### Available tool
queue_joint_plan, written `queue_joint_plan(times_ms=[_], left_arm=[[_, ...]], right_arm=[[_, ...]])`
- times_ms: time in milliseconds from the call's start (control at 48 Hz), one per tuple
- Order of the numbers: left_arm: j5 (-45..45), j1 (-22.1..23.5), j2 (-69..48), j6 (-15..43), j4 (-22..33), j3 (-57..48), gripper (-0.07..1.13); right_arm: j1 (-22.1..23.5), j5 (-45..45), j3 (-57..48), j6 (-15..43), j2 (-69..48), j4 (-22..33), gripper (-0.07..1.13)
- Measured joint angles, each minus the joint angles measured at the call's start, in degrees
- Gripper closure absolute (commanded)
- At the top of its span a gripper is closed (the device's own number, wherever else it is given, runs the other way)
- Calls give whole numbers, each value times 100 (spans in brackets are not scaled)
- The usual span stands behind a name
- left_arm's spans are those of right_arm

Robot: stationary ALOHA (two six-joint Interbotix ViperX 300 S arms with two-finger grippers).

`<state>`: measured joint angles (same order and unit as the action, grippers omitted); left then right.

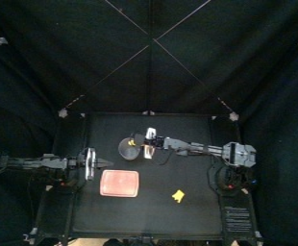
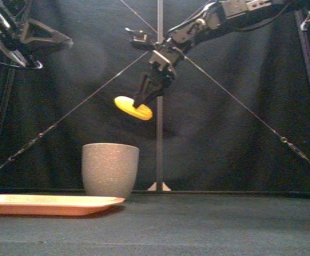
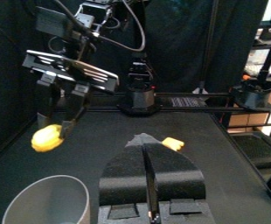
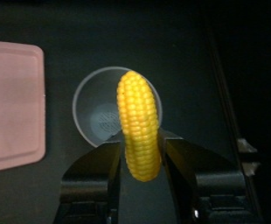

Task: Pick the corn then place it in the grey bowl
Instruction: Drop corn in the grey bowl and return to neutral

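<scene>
Yellow toy corn cob [image 4: 139, 122] | held in the air by the right fingers [image 4: 183, 162] | above the tall grey speckled cup [image 2: 110, 170] | left fingers [image 3: 128, 171] pressed together, empty

No text, label, brand, number or sign can be read on anything.

grey bowl [image 3: 21, 203] partly cut off, pink tray [image 2: 51, 205] cut off, yellow toy [image 1: 176, 196] unidentifiable
</scene>
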<state>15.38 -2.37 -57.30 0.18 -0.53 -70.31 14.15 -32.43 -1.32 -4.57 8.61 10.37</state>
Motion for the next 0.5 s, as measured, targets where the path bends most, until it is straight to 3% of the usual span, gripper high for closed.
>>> queue_joint_plan(times_ms=[500], left_arm=[[0, -9, 9, 0, 0, 9, 109]], right_arm=[[-44, -97, 703, 26, 1125, 9, 11]])
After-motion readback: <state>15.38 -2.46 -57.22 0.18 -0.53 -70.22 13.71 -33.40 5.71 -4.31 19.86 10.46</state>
